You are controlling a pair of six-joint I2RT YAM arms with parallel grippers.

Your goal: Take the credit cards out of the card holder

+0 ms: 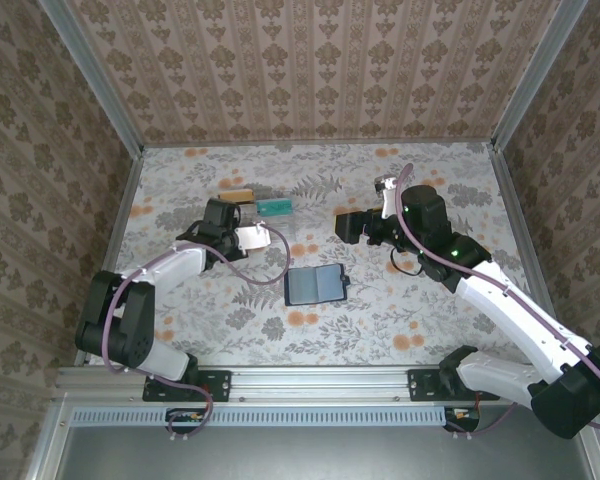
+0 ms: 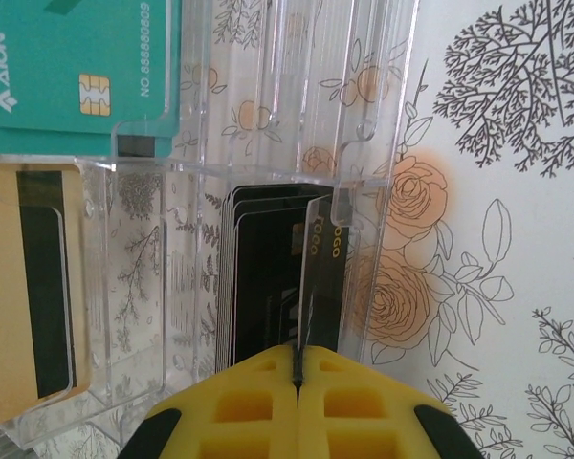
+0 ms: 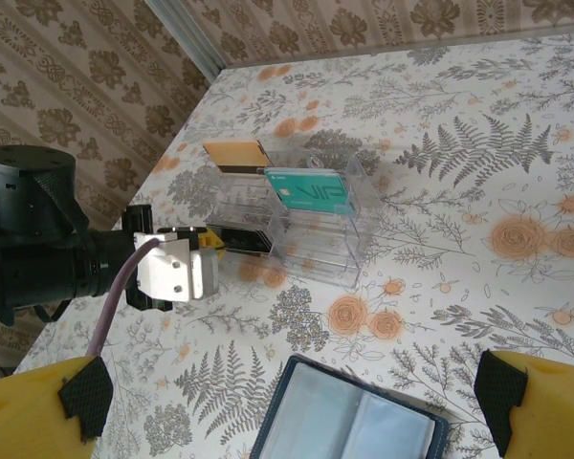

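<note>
Left wrist view: the left gripper (image 2: 298, 368) pinches a black card (image 2: 320, 277) edge-on, seemingly half-slotted in the clear tray (image 2: 402, 143); tilted, it could snag a divider. The right gripper (image 3: 292, 394) gapes near the card holder (image 3: 354, 426).

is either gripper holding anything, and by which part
The left gripper is shut on a black card, pinching its near end while it stands on edge in the clear tray. The right gripper is open and holds nothing.

Brown damask-papered walls (image 1: 310, 60), aluminium corner posts (image 1: 90, 75), floral-print tabletop (image 1: 400, 320), even light.
</note>
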